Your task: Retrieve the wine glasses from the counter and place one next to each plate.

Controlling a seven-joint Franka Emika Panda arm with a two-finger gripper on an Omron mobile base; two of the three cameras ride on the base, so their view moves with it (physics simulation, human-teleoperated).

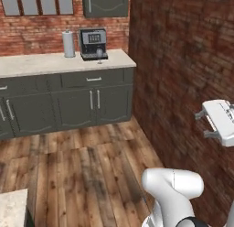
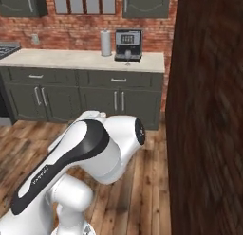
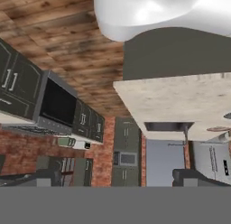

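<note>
A small stemmed wine glass point(image 1: 99, 56) with a round foot stands on the speckled beige stone counter point(image 1: 41, 63), just in front of a boxy black coffee machine point(image 1: 93, 43) and near a smooth grey cylinder point(image 1: 69, 44). The gripper point(image 3: 116, 177) has its dark fingertips spread wide, with nothing between.

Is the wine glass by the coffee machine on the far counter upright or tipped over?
Upright. The wine glass stands on its foot on the counter, stem vertical and bowl on top, in front of the coffee machine; the right base view shows likewise.
</note>
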